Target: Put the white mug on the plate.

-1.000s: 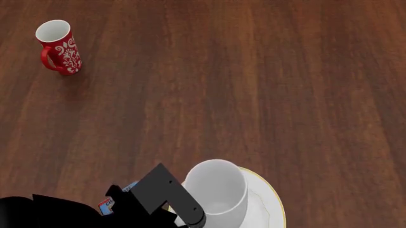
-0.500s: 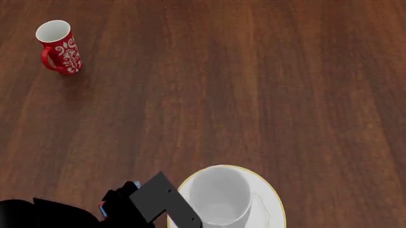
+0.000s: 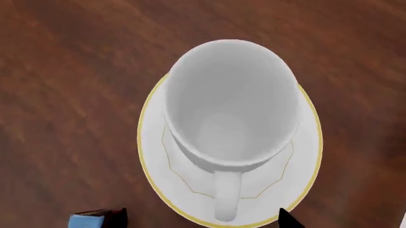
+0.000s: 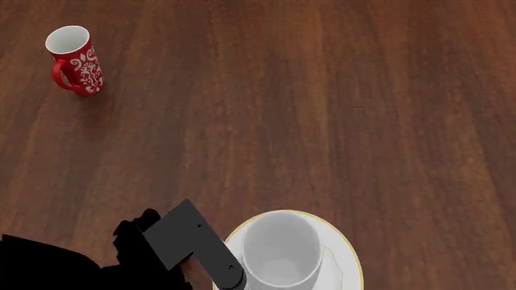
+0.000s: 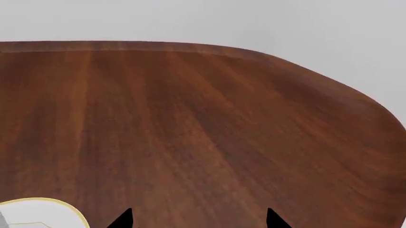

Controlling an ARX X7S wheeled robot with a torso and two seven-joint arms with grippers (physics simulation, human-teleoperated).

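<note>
Head view showed you a dark wooden table (image 4: pixel 322 109) with a red mug (image 4: pixel 74 59) standing far off at its left. Your white mug (image 4: pixel 281 254) stood upright on the plate (image 4: pixel 347 260), handle toward the left gripper (image 3: pixel 190 221), whose fingers were spread wide, gripping nothing. Your left arm (image 4: pixel 185 241) hung just beside the plate. Your right gripper (image 5: pixel 197 219) stood open over bare wood.

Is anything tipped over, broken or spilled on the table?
No, nothing stands out. The white mug stands upright on the plate, and it is empty. The red mug stands upright too, far across the wooden table. No spills or cracks show.
</note>
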